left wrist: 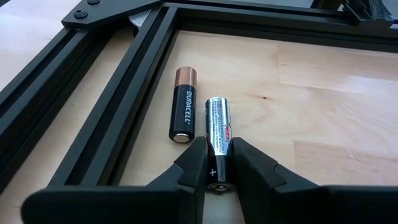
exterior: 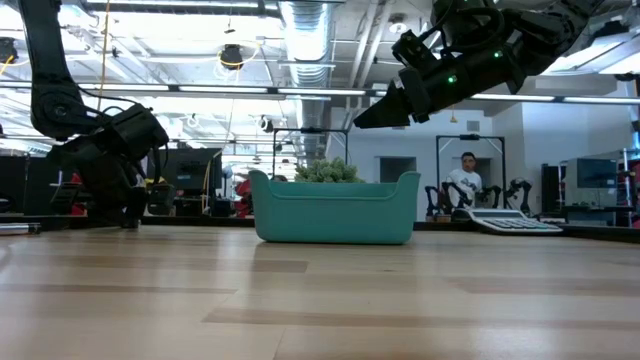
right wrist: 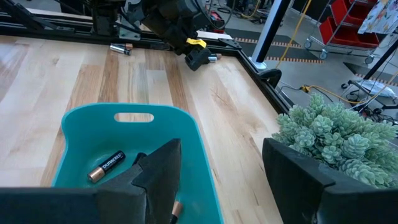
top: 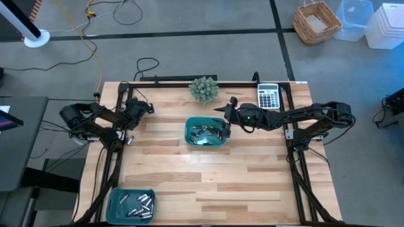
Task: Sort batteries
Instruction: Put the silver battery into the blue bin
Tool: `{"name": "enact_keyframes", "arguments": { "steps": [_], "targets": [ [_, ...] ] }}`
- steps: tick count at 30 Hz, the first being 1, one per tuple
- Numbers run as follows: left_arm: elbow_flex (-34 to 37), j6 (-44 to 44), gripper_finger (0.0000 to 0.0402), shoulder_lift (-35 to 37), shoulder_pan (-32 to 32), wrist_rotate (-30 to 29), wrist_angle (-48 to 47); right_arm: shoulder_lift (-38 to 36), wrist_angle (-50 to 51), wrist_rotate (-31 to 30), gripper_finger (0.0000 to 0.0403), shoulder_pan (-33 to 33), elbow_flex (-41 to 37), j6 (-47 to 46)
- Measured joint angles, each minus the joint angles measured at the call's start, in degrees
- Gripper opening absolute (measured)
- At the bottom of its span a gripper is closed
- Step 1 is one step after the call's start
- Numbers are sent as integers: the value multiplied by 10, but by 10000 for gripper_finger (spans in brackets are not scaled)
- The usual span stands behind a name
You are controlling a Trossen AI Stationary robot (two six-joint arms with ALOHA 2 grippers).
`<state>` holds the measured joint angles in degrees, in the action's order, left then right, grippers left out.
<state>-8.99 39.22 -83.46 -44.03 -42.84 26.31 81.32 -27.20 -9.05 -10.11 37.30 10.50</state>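
Note:
In the left wrist view, two batteries lie side by side on the wood next to the black frame rail: a black-and-copper battery (left wrist: 184,104) and a silver battery (left wrist: 218,127). My left gripper (left wrist: 217,167), near the table's far left corner (top: 142,106), is shut on the silver one. A teal tray (top: 189,129) at mid-table holds several batteries (top: 203,132), one of them black-and-copper (right wrist: 106,166). My right gripper (right wrist: 221,155) hangs open above this tray's right side (top: 225,124), touching nothing. My left gripper pinches the silver battery between its two fingers at the near end (left wrist: 217,160), the one marked with a plus. The fingers slant down and run along the battery's length, one on each side. The battery lies flat on the wood, its other end pointing away from the gripper.
A second teal tray (top: 113,203) with several batteries stands at the near left corner. A green plant (top: 204,88) and a grey calculator (top: 269,96) stand at the far edge. Black frame rails (left wrist: 112,112) border the table. Bare wood lies between the two trays.

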Motion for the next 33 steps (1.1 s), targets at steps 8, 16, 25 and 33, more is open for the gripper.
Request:
{"name": "enact_keyframes", "arguments": {
  "steps": [8, 16, 25, 33],
  "targets": [
    [1, -9, 58, -1, 22, -14, 6, 0, 0, 0, 240, 0, 0, 0],
    [1, -15, 58, -1, 43, -22, 18, 0, 0, 0, 240, 0, 0, 0],
    [1, -15, 58, -1, 79, -24, 22, 0, 2, 0, 240, 0, 0, 0],
    [1, -37, 58, 0, 120, -22, 52, 0, 2, 0, 240, 0, 0, 0]
  ]
}}
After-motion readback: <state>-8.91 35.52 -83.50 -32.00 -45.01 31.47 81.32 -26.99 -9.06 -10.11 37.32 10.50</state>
